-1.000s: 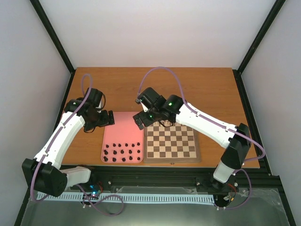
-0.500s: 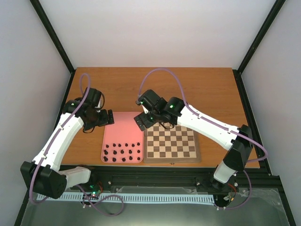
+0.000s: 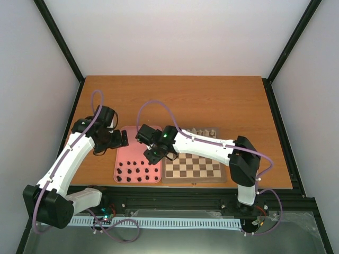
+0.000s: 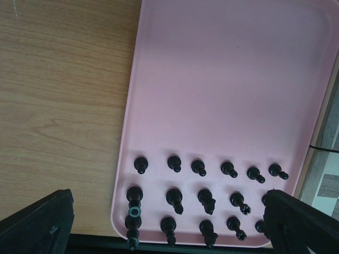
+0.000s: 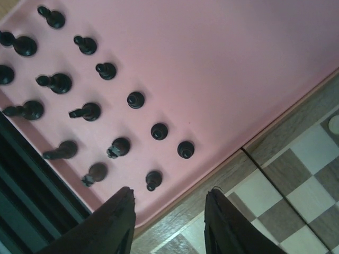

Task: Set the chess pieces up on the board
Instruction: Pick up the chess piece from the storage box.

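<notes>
Right jaws are seen part open, with nothing gripped between them. They are held low over the right edge of the pink tray, just where it meets the border of the board. This placement is judged to be an approach to the dark chess pieces nearest that edge, so that one can be carried straight across the seam.

Left jaws are spread wide and empty. They hang above the tray's left side, well apart from the right arm, and are judged to be held back to leave it room.

Dark pieces are gathered in three rough rows at the near end of the tray. None is yet on the board. Whether every one stands upright cannot be told.

Cream pieces are lined along the board's far edge, so that side is judged to be at least partly set. Tray and board lie side by side, touching, on the desk.

No brand, label or writing can be read in any view
</notes>
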Motion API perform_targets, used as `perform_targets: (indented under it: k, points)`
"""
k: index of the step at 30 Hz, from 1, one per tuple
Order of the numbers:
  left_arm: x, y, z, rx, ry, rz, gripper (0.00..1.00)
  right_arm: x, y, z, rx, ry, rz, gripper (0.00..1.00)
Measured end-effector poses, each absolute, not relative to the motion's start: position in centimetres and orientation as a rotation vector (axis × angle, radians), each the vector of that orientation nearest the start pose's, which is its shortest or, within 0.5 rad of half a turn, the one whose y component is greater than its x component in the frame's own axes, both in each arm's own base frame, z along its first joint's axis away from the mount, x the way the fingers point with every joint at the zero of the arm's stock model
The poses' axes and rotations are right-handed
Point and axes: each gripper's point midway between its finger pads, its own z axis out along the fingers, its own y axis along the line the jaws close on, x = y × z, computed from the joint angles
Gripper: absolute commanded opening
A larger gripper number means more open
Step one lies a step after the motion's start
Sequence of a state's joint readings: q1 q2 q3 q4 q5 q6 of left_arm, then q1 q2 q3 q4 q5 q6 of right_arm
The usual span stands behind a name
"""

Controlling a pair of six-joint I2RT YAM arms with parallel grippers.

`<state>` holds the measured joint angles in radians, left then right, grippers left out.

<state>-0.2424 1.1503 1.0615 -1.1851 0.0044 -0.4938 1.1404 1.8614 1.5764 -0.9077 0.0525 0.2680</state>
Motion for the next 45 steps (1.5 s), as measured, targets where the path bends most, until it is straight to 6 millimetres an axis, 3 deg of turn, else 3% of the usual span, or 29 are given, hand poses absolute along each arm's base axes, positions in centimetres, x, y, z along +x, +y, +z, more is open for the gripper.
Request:
perform_targets:
  k: [3,14,21,45]
  points:
    - [22.3,-5.6,15.8,-0.356,2.832,-0.163,1.0,19.2,39.4,11.9,-1.149,2.576,0.276,0.29]
    - [21.7,-5.6,15.6,-0.353,2.824,-0.184,1.0,20.1,39.0,7.7,-1.133,2.685,0.218,0.3]
    - [21.9,-5.8,15.6,-0.35,2.816,-0.193,1.0,21.4,38.5,7.3,-1.096,2.716,0.234,0.34]
    - [21.4,-5.6,14.4,-0.356,2.851,-0.175,1.0,20.0,38.7,3.9,-1.204,2.795,0.231,0.36]
